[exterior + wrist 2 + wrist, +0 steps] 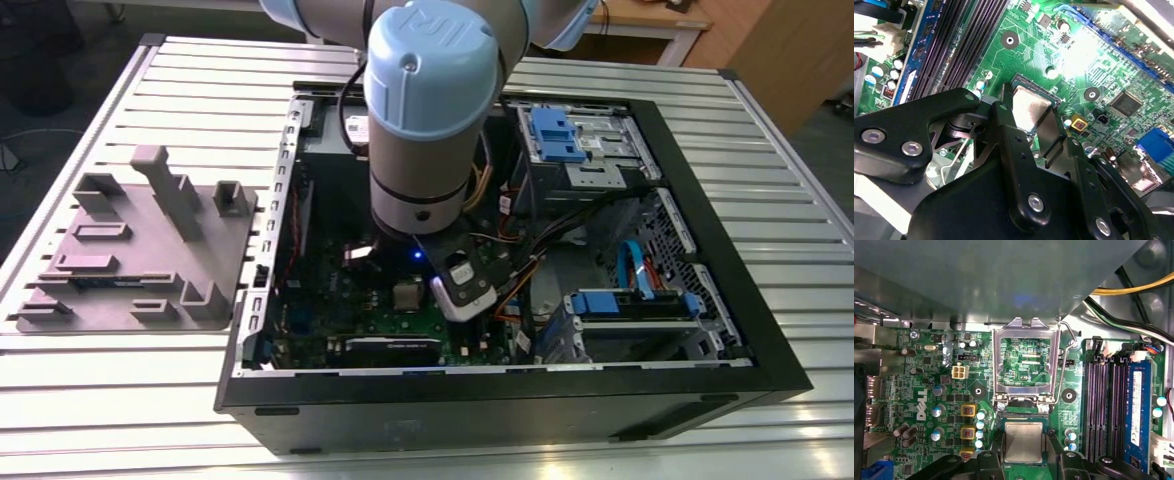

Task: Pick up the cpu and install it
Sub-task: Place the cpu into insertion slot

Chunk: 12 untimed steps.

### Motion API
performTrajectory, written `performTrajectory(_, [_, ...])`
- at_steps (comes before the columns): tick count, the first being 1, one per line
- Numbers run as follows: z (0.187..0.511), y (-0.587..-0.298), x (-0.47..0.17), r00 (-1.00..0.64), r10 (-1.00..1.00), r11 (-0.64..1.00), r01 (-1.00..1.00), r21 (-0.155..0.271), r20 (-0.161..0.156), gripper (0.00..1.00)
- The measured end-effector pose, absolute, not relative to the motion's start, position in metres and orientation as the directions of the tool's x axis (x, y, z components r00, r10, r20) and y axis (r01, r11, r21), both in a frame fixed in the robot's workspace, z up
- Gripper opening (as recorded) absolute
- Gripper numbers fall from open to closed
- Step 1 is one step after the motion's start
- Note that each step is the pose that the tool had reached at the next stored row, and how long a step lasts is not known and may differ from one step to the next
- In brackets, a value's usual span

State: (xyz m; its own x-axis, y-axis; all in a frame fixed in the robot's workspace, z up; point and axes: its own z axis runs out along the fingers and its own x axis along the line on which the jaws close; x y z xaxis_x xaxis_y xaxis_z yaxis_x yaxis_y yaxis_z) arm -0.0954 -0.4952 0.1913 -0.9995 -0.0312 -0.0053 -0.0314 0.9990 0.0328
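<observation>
**A:** What have the jaws got?

**B:** They are pinching the cpu [1024, 441] by two opposite edges, with one of the black fingers [1006, 120] on each side. Its silver top faces up between them. It is right at the socket, but I cannot tell whether it is seated or just above.

**A:** How will it handle?

**B:** I'd judge it light, stiff and thin, with a smooth metal lid. The side edges look like the only sensible hold. The underside and the socket contacts are probably the fragile parts, so a tilt would be the risk.

**A:** Is there room around the jaws?

**B:** It's tight. The open load plate [997, 365] is just beyond the fingertips. The memory slots [1101, 405] run along one side of the jaws, and a row of yellow components [968, 410] sits near the other. Farther out, yellow cables [1134, 287] and the walls of the case [534, 400] ring the green board [929, 365]. The case rests on the slatted surface [107, 420]. The only open way looks to be straight up along the arm [427, 120].
</observation>
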Motion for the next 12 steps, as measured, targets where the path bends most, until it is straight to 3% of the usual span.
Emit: performTrajectory(12, [0.1896, -0.4954, -0.0957, -1.000, -0.031, 0.999, -0.031, 0.033, -0.005, 0.46])
